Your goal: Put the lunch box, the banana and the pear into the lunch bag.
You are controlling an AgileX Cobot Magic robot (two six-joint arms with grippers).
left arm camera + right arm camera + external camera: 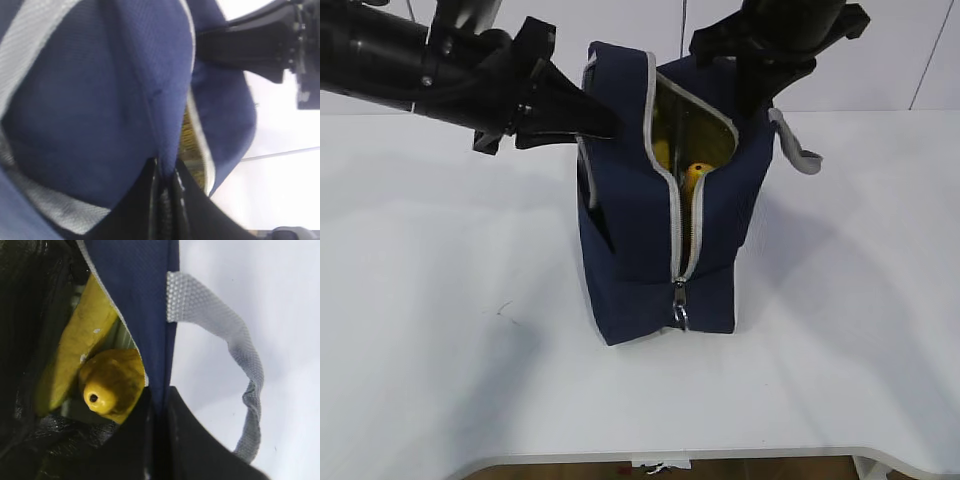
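Standing upright with its grey zipper parted, the boxy navy-blue fabric lunch bag (660,240) shows you the yellow banana (75,342) and pear (112,385) inside; behind, left gripper (605,120) and right gripper (160,415), jaws pinched on opposite rims, spread its mouth.

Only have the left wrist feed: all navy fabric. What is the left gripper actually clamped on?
Observer: Exterior view shows the left gripper shut on the lunch bag at its upper left edge, by the opening.
Operator: Zipper closed?
Observer: No. The grey zipper is open down the front, and its ring pull hangs near the bottom.
Operator: Anything inside?
Observer: Right wrist view shows the banana and the pear inside. Part of the lunch box is visible.
Operator: Right arm?
Observer: The right gripper is pinching the bag's opposite wall, beside a grey handle.
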